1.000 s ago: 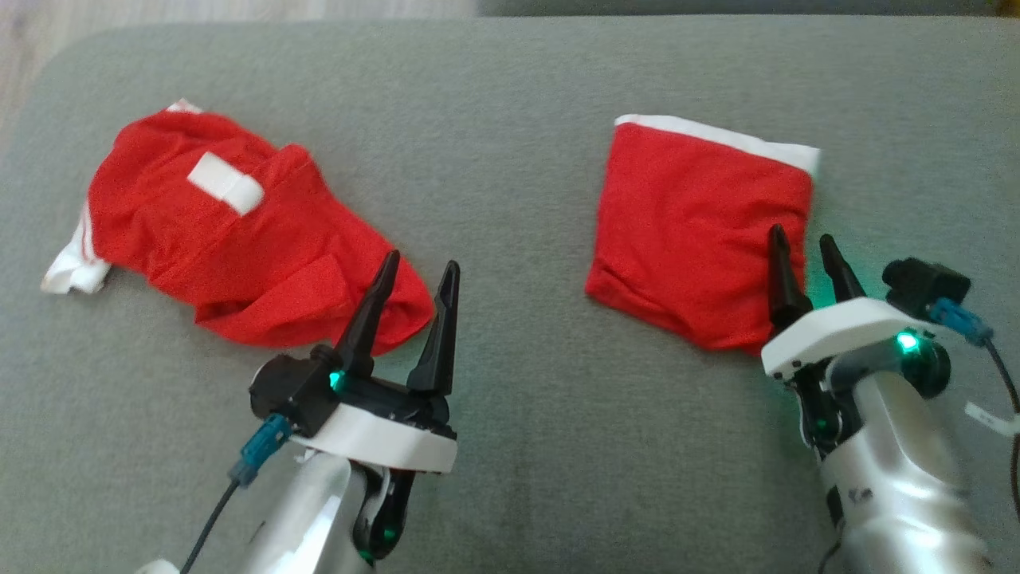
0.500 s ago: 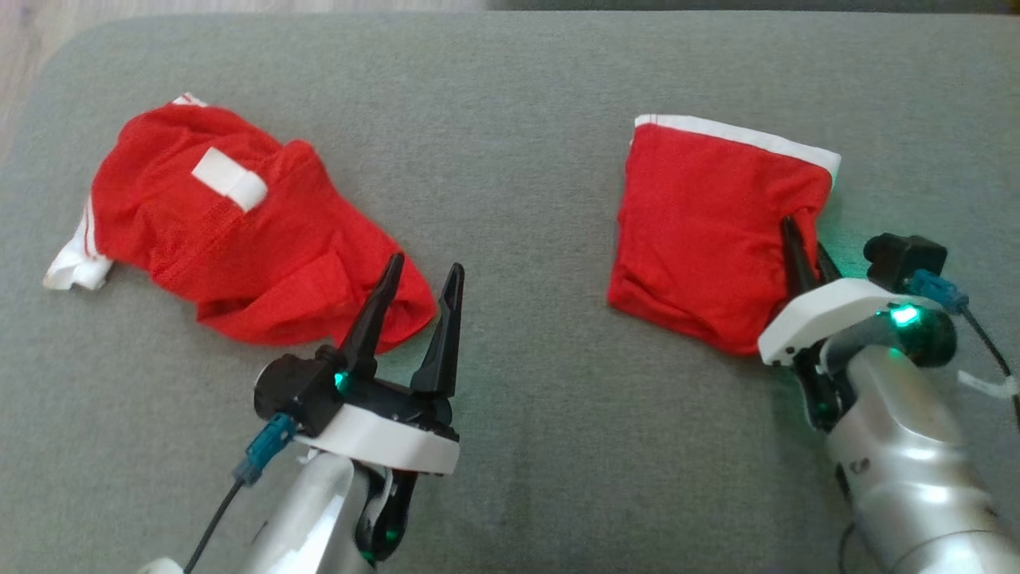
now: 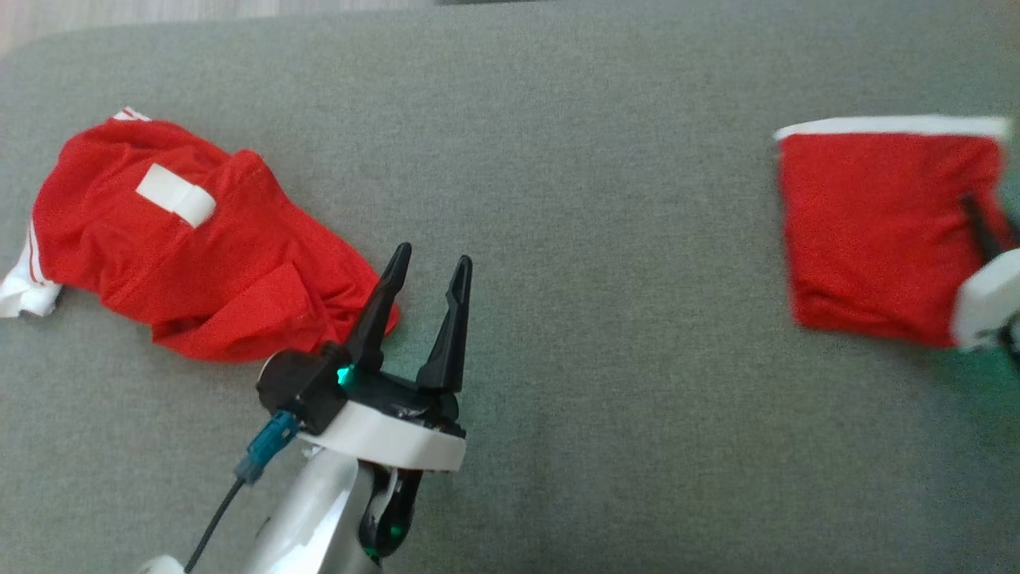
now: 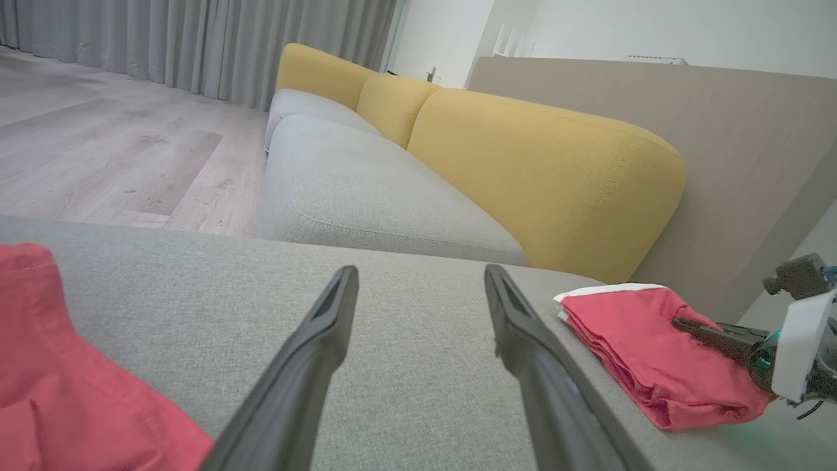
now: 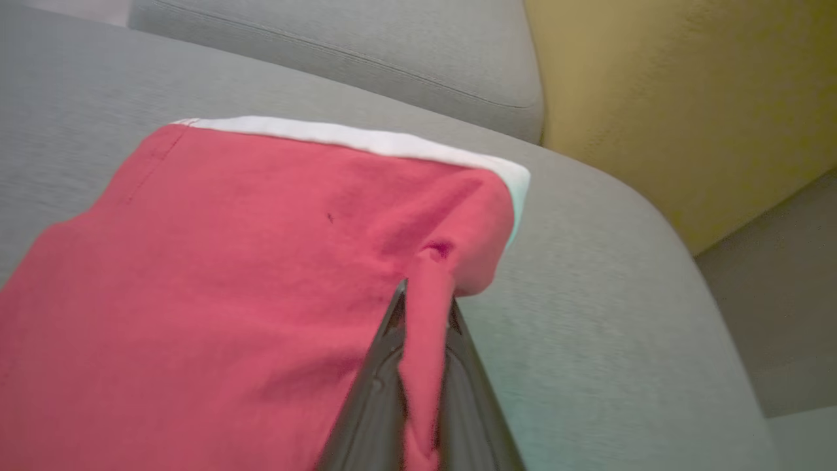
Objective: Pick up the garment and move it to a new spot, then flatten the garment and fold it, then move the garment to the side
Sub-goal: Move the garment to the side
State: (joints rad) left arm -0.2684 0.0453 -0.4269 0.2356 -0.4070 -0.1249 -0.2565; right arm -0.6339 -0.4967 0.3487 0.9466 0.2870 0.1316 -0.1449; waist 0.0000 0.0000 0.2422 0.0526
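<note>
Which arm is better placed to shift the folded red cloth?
Right. The right hand is shut on a pinch of the folded red garment; the left hand hangs open by the crumpled red garment.

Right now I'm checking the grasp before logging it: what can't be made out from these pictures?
1. Head view: the right gripper is blurred and cut off by the right edge.
2. Right wrist view: the folded garment wraps its fingertips, so how many layers they pinch is hidden.
3. Head view: the crumpled garment has its sleeve end cut off by the left edge.

Left hand (image 3: 433, 257) splayed, right hand (image 5: 426, 297) clamped
</note>
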